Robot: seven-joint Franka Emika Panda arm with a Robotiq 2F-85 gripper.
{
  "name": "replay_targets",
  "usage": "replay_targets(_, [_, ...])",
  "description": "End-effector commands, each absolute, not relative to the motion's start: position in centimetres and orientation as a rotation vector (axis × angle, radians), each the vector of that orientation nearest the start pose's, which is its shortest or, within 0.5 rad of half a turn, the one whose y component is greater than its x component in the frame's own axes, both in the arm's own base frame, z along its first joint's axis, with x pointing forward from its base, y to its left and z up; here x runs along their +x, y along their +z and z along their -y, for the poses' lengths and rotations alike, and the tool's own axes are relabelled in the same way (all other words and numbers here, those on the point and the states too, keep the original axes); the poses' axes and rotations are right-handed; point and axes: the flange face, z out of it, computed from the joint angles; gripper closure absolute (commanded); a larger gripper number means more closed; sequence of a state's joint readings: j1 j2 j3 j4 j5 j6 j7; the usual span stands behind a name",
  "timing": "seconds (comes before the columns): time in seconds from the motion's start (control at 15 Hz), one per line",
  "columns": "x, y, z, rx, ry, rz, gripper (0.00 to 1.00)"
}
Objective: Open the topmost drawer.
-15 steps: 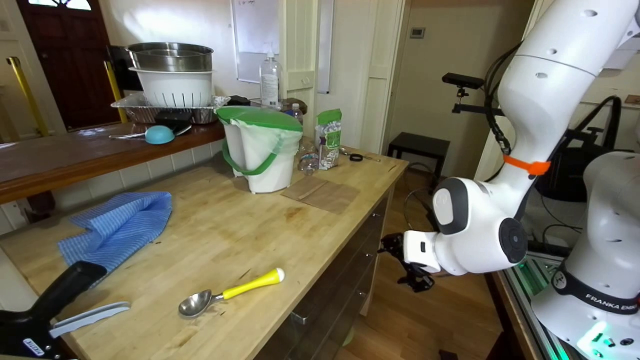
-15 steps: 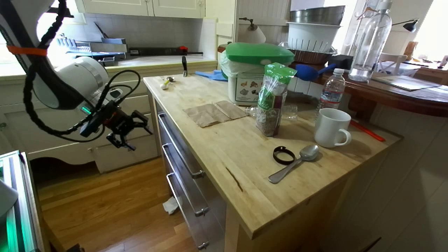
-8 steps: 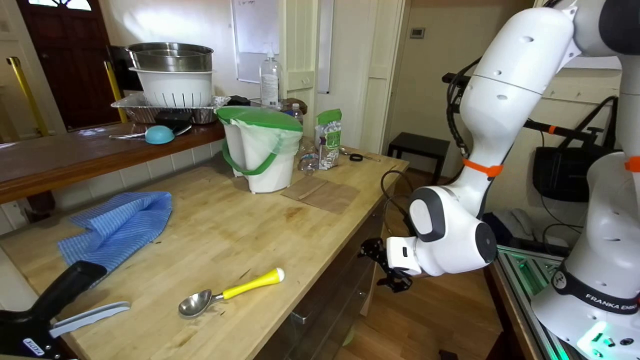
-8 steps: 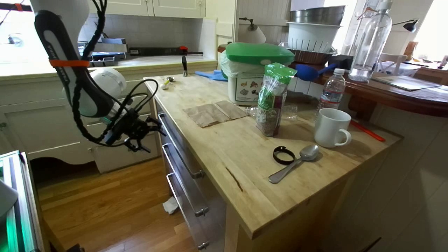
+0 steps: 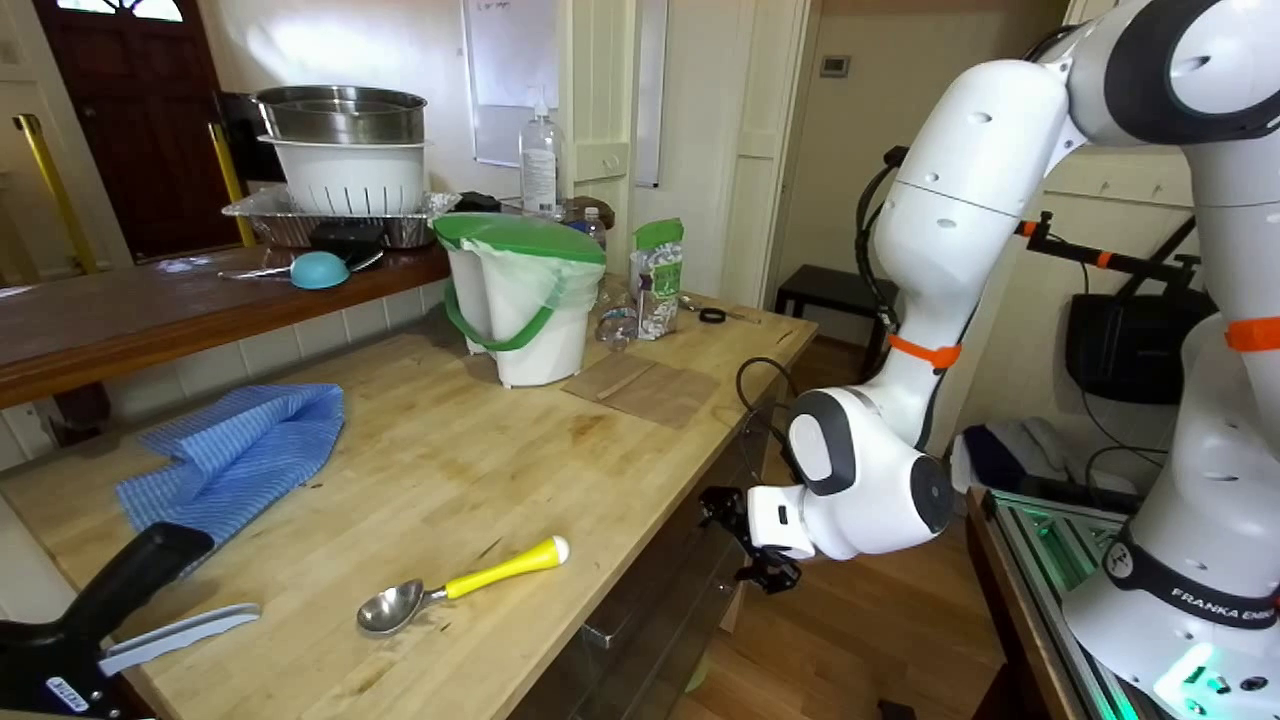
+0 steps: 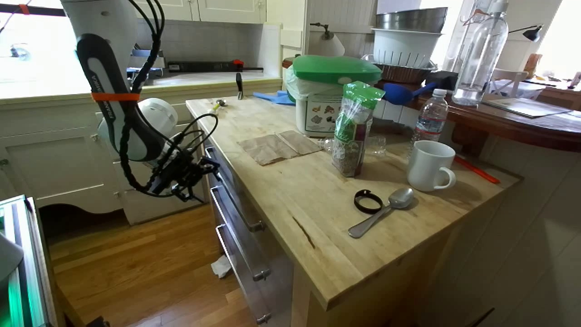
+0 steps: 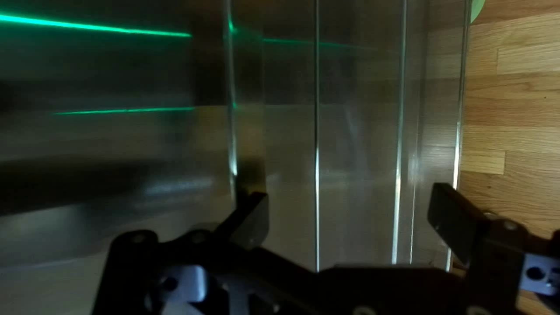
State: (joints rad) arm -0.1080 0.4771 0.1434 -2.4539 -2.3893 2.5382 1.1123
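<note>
The topmost drawer is a dark, glossy front just under the wooden counter top; it also shows in an exterior view. It looks shut, and its inside is hidden. A long metal handle runs along it. My gripper is at the drawer fronts, beside the counter's far half; it also shows in an exterior view, one finger overlapping the top handle. Contact cannot be told. In the wrist view my gripper is open with nothing between its fingers, facing several dark fronts with bright lines.
The counter top overhangs the drawers. Lower drawer handles stick out below. On the counter are a green-lidded bin, a yellow-handled scoop, a blue cloth and a mug. A wooden floor lies below.
The arm has moved toward the counter, bringing my gripper from away from the cabinet up to the drawer fronts. The gripper stays open. The drawers have not moved.
</note>
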Motion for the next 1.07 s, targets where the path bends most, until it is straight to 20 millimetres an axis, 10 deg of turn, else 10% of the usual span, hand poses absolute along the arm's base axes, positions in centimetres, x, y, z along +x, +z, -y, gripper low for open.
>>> replay_targets(0.0, [39.0, 9.0, -4.0, 1.984, 0.438, -1.435, 0.00])
replay_targets(0.4, [36.4, 10.8, -5.3, 1.927, 0.501, -1.432, 0.00])
replay_targets(1.0, [38.5, 10.4, -3.7, 1.923, 0.493, -1.401, 0.00])
